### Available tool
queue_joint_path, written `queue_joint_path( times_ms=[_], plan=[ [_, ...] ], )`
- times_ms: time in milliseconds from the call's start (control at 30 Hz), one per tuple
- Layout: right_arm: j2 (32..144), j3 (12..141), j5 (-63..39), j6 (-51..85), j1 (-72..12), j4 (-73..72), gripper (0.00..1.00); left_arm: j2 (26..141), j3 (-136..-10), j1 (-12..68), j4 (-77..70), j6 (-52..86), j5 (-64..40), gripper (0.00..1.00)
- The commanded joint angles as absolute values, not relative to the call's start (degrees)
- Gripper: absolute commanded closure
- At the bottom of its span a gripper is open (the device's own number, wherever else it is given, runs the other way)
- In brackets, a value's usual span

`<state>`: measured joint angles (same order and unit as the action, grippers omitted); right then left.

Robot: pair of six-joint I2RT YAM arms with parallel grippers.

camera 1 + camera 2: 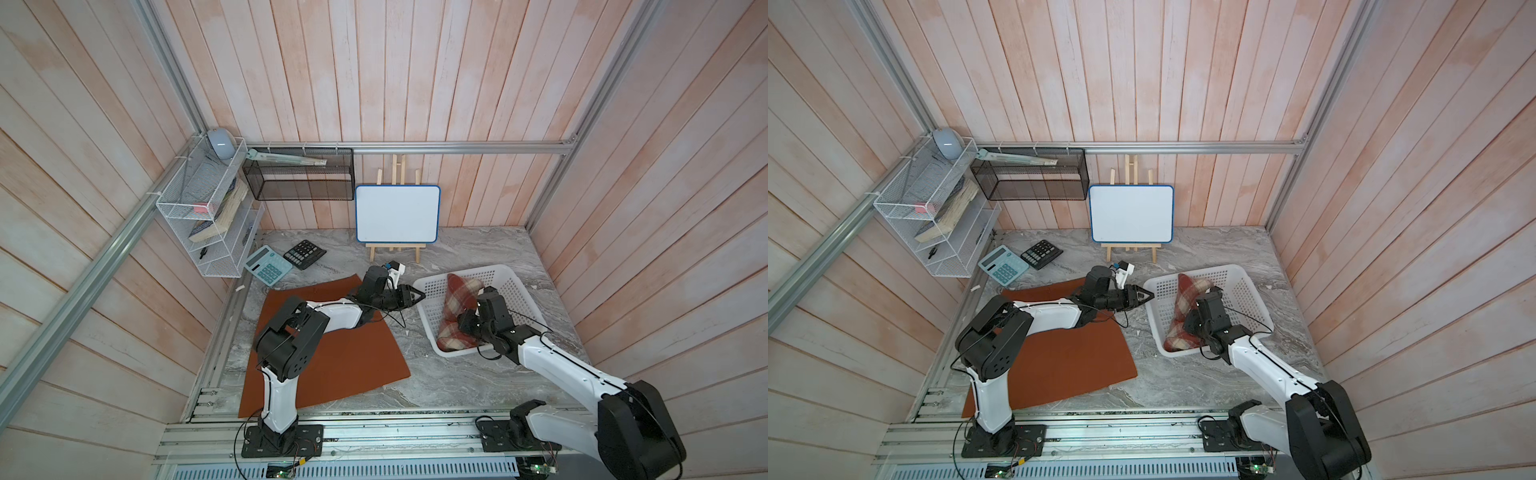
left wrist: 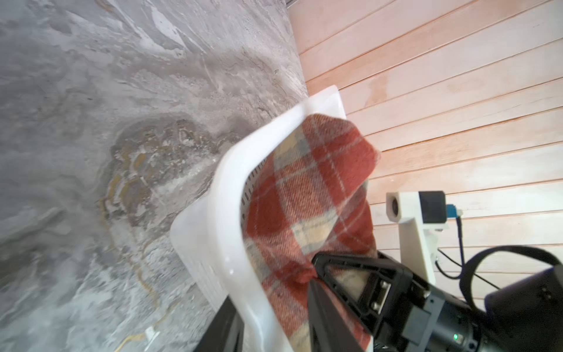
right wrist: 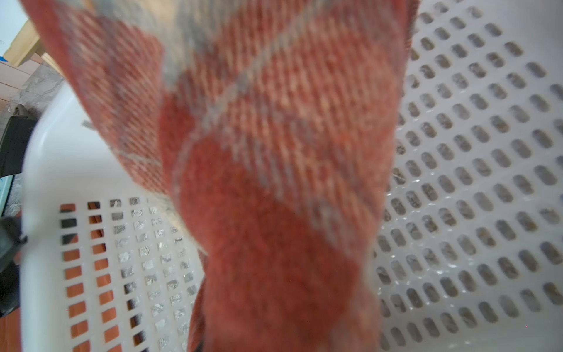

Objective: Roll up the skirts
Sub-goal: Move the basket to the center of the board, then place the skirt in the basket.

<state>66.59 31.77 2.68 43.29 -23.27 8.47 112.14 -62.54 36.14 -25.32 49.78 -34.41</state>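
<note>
Right of centre, right gripper (image 1: 464, 323) clamps plaid skirt (image 1: 457, 291) in white basket (image 1: 517, 297). Can't tell left gripper's (image 1: 415, 296) grip; snagged skirt could drag basket.

Pale pink plank walls (image 1: 415, 75) on three sides. Aluminium frame rails (image 1: 415, 148) up the corners and across the back. Grey marbled tabletop (image 1: 457, 382) fills lower centre. White wire rack (image 1: 183, 195) upper left, black mesh shelf (image 1: 299, 192) just beside it. Whiteboard (image 1: 397, 214) on wooden easel (image 1: 395, 248), centre. Soft, even light.
</note>
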Motion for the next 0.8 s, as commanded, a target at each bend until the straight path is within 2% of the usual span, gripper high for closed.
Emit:
queue_joint_path(
  times_ms=[0,200,433,567,700,767],
  plan=[
    [65.0,30.8,1.9,45.5,-24.6,9.7,1.0,114.3,-65.2,37.2,-29.7,51.6,-35.0,0.63],
    [62.3,31.6,4.2,45.0,-26.5,12.9,1.0,115.7,-66.1,37.8,-32.9,51.6,-35.7,0.63],
    [59.6,38.3,7.0,33.6,-26.2,18.9,1.0,116.3,-68.0,37.3,-34.6,50.1,-38.8,0.62],
    [58.6,41.8,0.8,28.1,-23.9,17.8,1.0,114.0,-66.3,35.9,-33.9,49.6,-40.0,0.62],
    [60.7,41.3,-10.3,28.1,-20.0,16.5,1.0,110.4,-62.9,35.3,-33.0,49.0,-40.9,0.62],
    [62.6,40.7,-12.1,27.6,-18.3,16.5,1.0,108.2,-60.9,35.0,-32.5,48.4,-41.1,0.62]
  ],
)
